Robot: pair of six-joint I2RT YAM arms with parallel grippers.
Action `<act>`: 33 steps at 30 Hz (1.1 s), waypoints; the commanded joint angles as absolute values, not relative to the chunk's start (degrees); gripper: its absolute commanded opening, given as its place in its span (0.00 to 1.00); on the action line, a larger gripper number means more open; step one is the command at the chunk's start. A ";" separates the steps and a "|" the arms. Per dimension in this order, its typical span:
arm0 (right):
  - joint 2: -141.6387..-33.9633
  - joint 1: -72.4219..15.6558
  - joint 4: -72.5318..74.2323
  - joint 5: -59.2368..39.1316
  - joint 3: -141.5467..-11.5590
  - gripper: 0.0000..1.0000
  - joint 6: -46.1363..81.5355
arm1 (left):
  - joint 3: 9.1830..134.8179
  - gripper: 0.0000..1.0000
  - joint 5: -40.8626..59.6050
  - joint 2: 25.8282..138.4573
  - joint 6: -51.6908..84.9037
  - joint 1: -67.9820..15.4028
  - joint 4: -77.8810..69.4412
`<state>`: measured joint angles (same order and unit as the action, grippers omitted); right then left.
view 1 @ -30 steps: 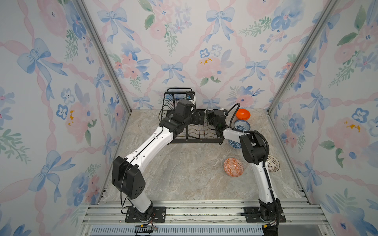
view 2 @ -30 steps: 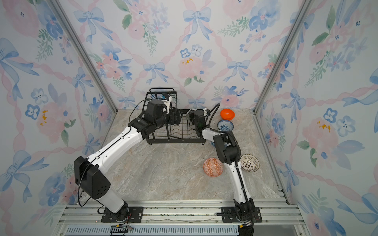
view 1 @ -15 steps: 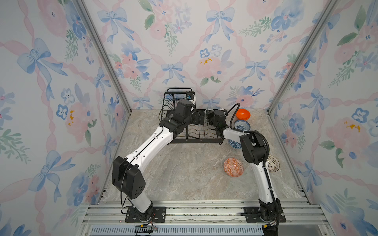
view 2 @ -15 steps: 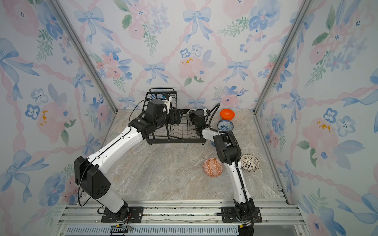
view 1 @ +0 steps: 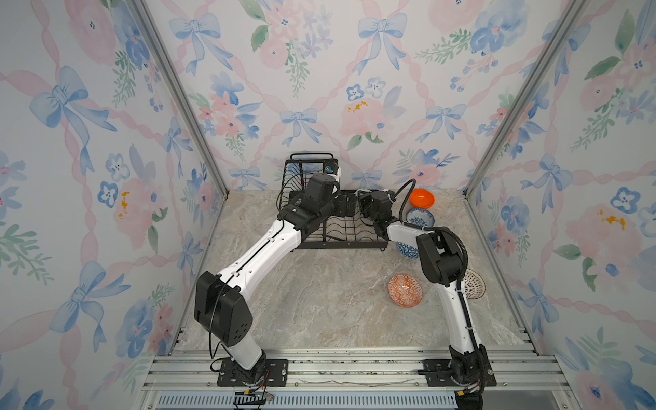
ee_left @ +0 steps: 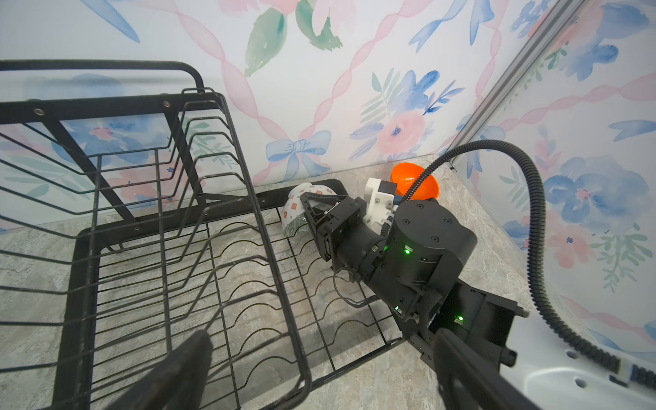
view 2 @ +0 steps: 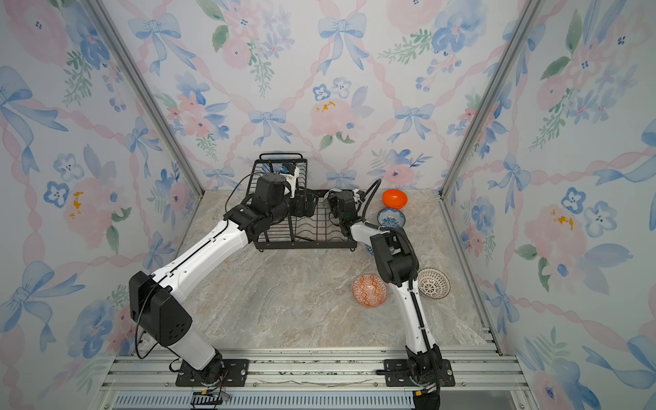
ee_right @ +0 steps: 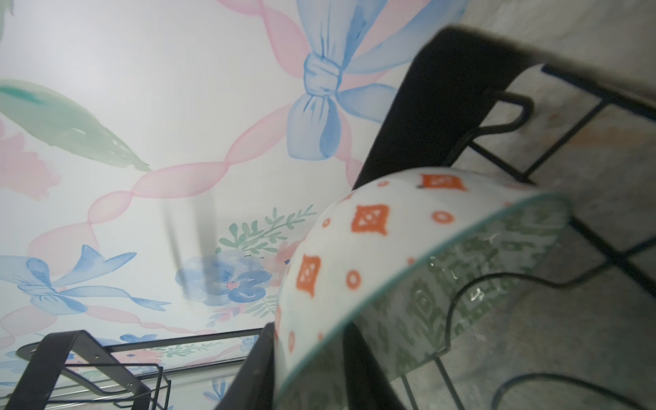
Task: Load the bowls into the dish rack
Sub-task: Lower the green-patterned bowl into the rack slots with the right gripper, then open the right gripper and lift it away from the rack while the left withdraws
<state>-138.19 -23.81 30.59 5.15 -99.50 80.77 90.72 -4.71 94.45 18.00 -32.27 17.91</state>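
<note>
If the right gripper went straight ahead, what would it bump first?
The bowl with orange squares. The right gripper points into the far corner of the rack, where that bowl lies tipped on its side, its edge between the fingers. Nothing else looks nearer.

Bowl [ee_left: 293,209] in rack's [ee_left: 81,269] back-rt corner; other bowls [view 1: 421,198] rt of rack.

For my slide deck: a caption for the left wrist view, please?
Right gripper at a patterned bowl tilted in the rack's corner; orange bowl outside the rack.
</note>
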 commanded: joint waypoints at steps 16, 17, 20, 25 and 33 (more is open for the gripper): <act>-135.89 -22.94 26.54 5.09 -104.83 0.39 79.06 | 88.95 0.98 -5.63 91.85 18.02 -32.89 18.13; -135.86 -22.97 26.51 5.10 -104.72 0.39 79.03 | 88.84 0.98 -5.62 91.74 18.02 -32.87 18.11; -135.53 -23.03 26.52 5.08 -104.33 0.39 78.90 | 88.55 0.98 -5.89 91.26 18.02 -32.92 18.11; -134.85 -22.94 26.51 5.11 -103.84 0.40 78.84 | 88.19 0.98 -5.81 90.95 18.02 -33.00 18.08; -131.11 -22.66 27.24 4.85 -99.69 0.46 78.23 | 88.15 0.98 -5.67 90.42 18.01 -33.13 18.11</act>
<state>-135.70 -23.42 27.03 4.73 -101.27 79.37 88.79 -5.32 92.55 18.00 -32.62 17.87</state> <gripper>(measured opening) 0.459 0.980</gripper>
